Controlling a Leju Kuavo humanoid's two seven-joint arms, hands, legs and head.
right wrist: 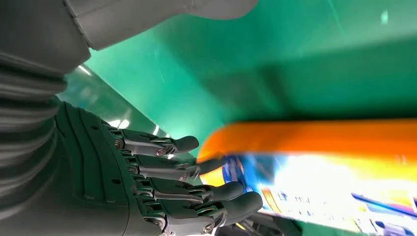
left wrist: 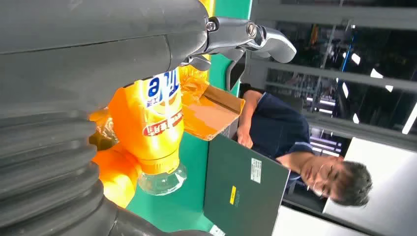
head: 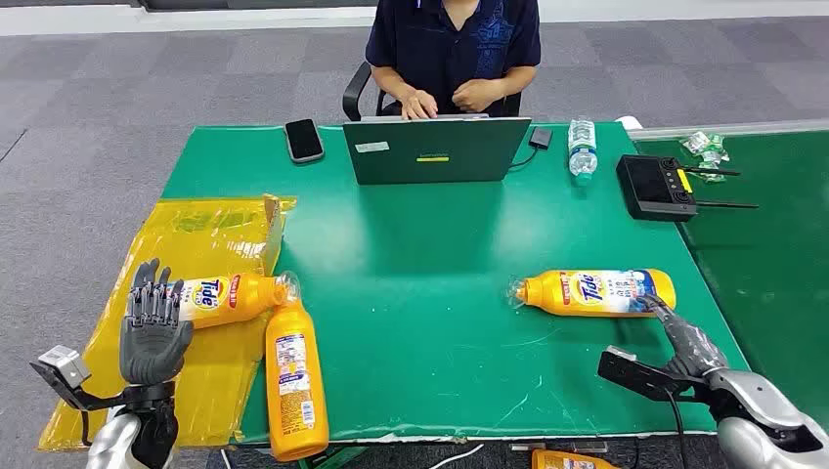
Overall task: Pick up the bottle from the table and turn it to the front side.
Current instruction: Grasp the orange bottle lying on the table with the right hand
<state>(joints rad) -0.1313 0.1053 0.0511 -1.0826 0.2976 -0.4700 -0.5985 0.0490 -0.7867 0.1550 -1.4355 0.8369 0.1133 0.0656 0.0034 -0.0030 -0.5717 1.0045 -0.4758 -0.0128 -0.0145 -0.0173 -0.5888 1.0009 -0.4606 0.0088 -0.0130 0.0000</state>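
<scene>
- "Tide" reads clearly on the orange bottle [head: 596,291] lying on its side at the right of the green table [head: 430,293], clear cap pointing left.
- right hand [head: 684,344] is just by that bottle's base, fingers [right wrist: 196,169] spread and reaching at it, nothing gripped as far as I can see.
- left hand [head: 153,327] is up with fingers apart, holding nothing, right in front of a second Tide bottle [head: 230,296] on the yellow plastic sheet [head: 186,244].
- third orange bottle [head: 293,381] lies label-up at the near edge.
- Behind: laptop [head: 435,149], phone [head: 304,140], water bottle [head: 582,149], black controller [head: 657,186], and a person [head: 455,49] typing.
</scene>
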